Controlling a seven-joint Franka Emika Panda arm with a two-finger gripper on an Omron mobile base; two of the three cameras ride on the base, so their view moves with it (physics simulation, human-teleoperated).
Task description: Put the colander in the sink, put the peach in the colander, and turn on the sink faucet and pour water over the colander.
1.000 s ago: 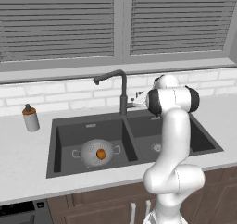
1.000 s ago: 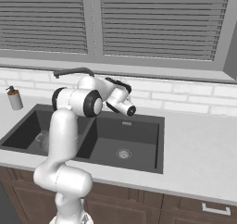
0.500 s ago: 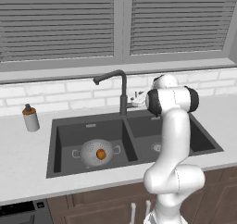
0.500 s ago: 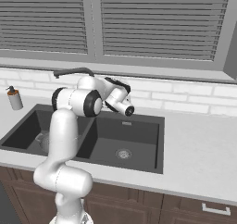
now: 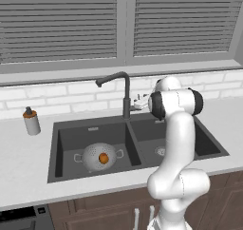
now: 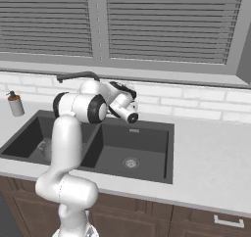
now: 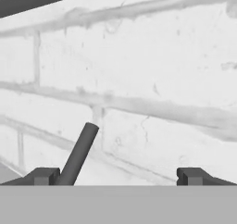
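claw [image 7: 118, 176] spread wide, holding nothing, faucet lever [image 7: 78, 155] just beside one fingertip [image 7: 44, 176]

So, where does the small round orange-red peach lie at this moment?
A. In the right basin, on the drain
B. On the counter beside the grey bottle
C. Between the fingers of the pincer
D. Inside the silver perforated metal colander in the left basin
D: in the left base view the small round orange-red peach sits inside the silver perforated metal colander, which stands in the left basin of the dark charcoal double-basin sink.
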